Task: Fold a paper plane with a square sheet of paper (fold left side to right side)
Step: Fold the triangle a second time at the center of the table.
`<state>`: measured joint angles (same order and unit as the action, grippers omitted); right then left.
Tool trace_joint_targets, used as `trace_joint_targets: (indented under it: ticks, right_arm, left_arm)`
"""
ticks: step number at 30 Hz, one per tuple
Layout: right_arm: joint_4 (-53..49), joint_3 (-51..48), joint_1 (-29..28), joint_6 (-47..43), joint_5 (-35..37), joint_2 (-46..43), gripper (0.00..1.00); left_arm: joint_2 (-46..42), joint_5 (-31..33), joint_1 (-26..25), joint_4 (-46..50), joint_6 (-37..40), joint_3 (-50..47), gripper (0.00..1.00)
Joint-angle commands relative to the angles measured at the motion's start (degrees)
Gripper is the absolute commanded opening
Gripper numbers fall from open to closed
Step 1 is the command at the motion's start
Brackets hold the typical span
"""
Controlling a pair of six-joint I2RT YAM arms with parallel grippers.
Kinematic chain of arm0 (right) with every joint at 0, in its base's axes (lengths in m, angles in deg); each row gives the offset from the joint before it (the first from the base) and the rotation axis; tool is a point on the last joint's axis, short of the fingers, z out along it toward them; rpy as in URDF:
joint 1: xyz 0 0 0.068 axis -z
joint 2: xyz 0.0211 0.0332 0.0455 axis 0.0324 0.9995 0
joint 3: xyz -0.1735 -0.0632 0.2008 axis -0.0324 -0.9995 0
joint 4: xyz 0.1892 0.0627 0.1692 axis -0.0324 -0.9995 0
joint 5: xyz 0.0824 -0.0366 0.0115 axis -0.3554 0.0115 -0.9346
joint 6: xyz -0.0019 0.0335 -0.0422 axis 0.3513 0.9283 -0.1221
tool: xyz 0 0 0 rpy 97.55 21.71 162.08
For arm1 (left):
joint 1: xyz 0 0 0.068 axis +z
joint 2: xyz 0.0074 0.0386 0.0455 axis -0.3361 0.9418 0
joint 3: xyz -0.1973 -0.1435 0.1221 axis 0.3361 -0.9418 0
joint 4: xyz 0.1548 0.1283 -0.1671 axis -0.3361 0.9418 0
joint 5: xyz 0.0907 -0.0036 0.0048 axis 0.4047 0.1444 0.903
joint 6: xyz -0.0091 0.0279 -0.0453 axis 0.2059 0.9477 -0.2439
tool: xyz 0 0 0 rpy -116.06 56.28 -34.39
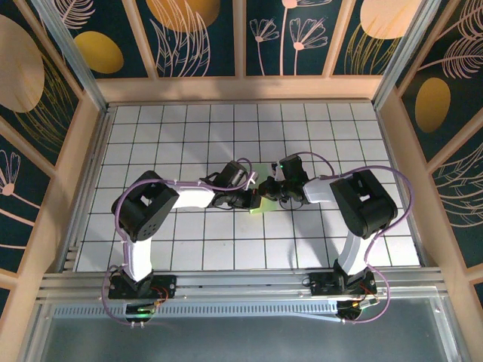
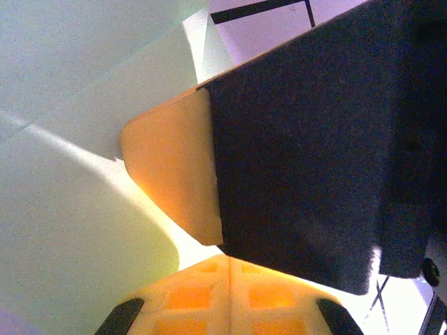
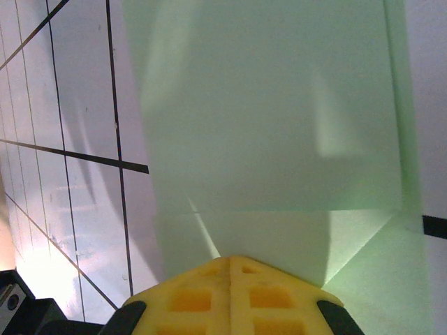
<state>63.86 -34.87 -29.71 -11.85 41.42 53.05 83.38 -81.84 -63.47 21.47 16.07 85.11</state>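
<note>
— Do we read any word, number, brand or label here?
— No, we find none that we can read. The wall panels carry drawn leaves and flowers, not letters.
— And the table?
— We see black grid lines on white tiles, with no figures in them.
— The square sheet of paper?
— Plain pale green on the face we see, unprinted.

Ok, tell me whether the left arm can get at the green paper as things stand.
Probably yes. The left hand, shut, sits right at the pale-green paper, with nothing between them. The right hand crowds in close beside it, which may limit room to work.
</note>
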Motion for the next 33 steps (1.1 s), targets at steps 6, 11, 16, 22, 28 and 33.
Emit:
trace_joint_targets:
  ticks: [6, 11, 16, 22, 28, 33]
  right_arm:
    - [-3.23, -0.91, -0.28, 0.24, 2.73, 1.50, 0.00]
    - [-3.67, -0.96, -0.28, 0.06, 3.01, 1.55, 0.00]
    - [-4.29, -0.73, -0.27, -0.15, 3.25, 1.59, 0.00]
    - [-5.08, -0.46, -0.28, -0.57, 3.44, 1.76, 0.00]
    - [-5.00, -0.38, -0.27, -0.49, 3.37, 2.11, 0.00]
    - [-5.19, -0.38, -0.27, -0.48, 3.35, 2.11, 0.00]
  left_arm:
    - [2.00, 0.55, 0.33, 0.53, 0.79, 1.08, 0.00]
    - [1.48, 0.75, 0.39, 2.30, 2.54, 0.52, 0.00]
    - [0.95, -0.12, 0.39, 3.27, 4.24, -0.45, 0.00]
    - [-0.40, -0.25, 0.33, 4.89, 7.23, -1.33, 0.00]
    - [-2.12, -0.39, 0.33, 6.40, 10.26, -4.99, 0.00]
    - [-3.09, -0.58, 0.38, 6.56, 11.55, -6.78, 0.00]
